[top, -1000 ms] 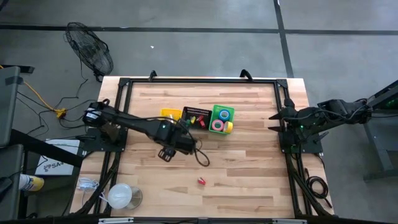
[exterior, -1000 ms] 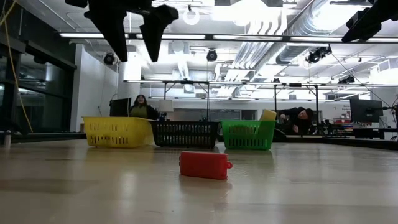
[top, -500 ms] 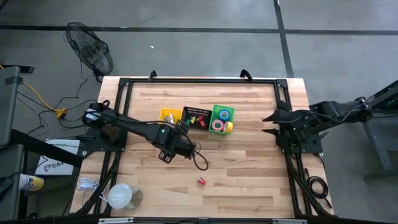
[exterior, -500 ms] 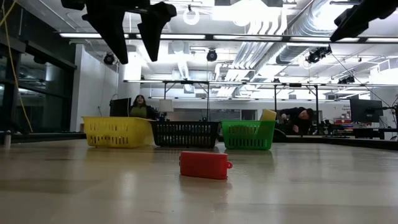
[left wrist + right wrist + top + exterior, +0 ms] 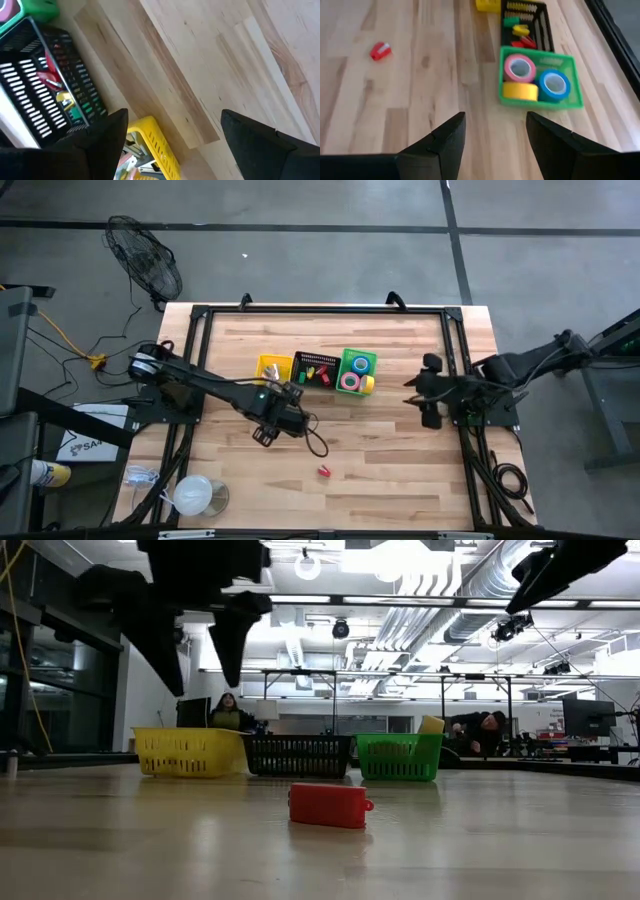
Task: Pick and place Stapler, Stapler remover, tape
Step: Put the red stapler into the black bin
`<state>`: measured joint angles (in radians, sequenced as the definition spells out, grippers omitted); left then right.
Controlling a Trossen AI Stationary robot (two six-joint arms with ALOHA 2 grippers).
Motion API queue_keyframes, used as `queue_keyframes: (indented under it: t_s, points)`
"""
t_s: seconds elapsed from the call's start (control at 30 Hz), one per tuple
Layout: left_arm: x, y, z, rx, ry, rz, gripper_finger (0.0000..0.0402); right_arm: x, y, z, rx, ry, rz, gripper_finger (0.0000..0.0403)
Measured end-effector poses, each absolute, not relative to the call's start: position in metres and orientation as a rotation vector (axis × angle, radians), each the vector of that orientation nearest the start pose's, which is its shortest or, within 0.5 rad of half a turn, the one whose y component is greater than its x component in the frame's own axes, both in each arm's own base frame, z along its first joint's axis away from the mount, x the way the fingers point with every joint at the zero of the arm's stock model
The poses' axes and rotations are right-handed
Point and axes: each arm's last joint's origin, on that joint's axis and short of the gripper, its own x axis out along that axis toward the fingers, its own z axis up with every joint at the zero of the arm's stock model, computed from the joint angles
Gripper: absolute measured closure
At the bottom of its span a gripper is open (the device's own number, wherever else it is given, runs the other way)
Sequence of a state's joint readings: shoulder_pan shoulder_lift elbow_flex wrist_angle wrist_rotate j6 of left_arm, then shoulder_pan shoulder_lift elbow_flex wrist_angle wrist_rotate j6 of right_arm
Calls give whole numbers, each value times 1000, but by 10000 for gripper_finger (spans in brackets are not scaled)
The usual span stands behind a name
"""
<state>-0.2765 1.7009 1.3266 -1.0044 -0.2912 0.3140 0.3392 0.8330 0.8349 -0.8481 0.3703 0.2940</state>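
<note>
A small red boxy piece [image 5: 324, 471], a stapler by its look, lies flat on the wooden table, also seen in the low view [image 5: 329, 805] and the right wrist view [image 5: 380, 50]. Pink [image 5: 520, 67], blue [image 5: 554, 84] and yellow tape [image 5: 520, 91] rolls sit in the green bin [image 5: 342, 358]. My left gripper [image 5: 264, 432] hangs open above bare wood, on the near side of the yellow bin [image 5: 266, 362], its fingers apart [image 5: 172, 120] with nothing between them. My right gripper [image 5: 421, 396] is open [image 5: 495, 120] over the table's right part, well above the board.
A black bin [image 5: 298, 362] with small red, yellow and green pieces stands between the yellow and green bins. A clear tub with a round white top [image 5: 192, 495] sits at the near left corner. A cable [image 5: 318, 442] loops below my left wrist. People sit in the room beyond [image 5: 228, 712].
My left gripper has sunk toward the table, staying open, and has turned a little in the low view. My right gripper has come in from the table's right edge toward the left, over the board, still open. The red piece and the bins have not moved.
</note>
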Motion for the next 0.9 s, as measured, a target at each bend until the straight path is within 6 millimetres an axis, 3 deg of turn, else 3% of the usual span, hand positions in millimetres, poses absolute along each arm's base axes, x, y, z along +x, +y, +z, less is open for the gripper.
queue_keyframes:
  t_s: [0.33, 0.67, 0.9]
  points:
    - [263, -75, 248, 559, 1070, -161, 87, 177, 90, 269, -87, 691, -230, 203]
    - [213, -93, 233, 508, 930, -174, 87, 213, 143, 222, -60, 624, -310, 202]
    - [190, -107, 233, 526, 822, -177, 87, 238, 171, 192, 0, 558, -289, 203]
